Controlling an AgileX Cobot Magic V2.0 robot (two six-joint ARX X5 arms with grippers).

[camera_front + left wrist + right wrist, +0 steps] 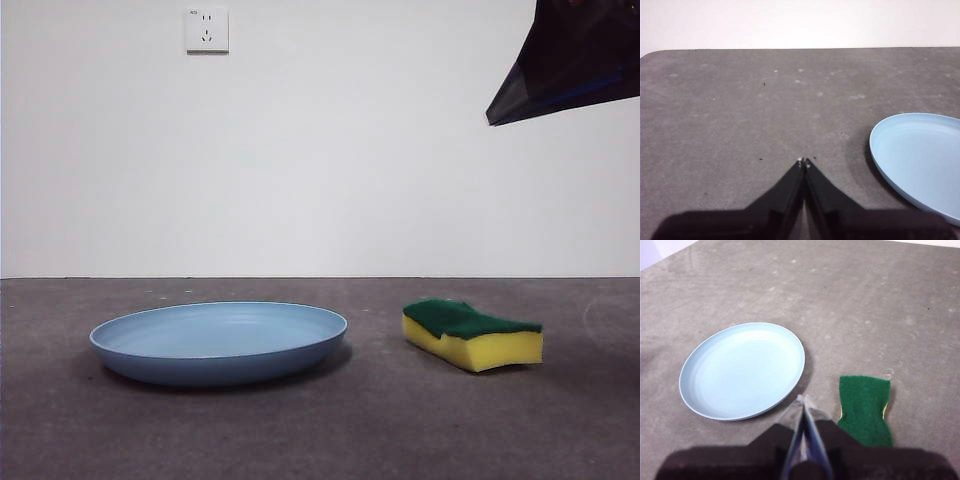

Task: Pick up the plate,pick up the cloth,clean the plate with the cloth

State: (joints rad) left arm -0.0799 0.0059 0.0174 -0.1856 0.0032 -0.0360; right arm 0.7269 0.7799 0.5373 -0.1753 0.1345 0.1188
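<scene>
The light-blue plate (218, 341) lies flat on the grey table, left of centre in the front view; its edge also shows in the left wrist view (920, 160) and all of it in the right wrist view (742, 370). The cloth (472, 333), a yellow sponge with a green top, rests to the plate's right, apart from it (864, 410). My right gripper (803, 399) hangs shut and empty high up on the cloth's side of the table; its dark tip (565, 65) shows at the top right of the front view. My left gripper (804, 161) is shut and empty, off to the plate's side.
A bare white wall with a socket (207, 29) stands behind the table. The table's far edge and rounded corner (655, 54) show in the left wrist view.
</scene>
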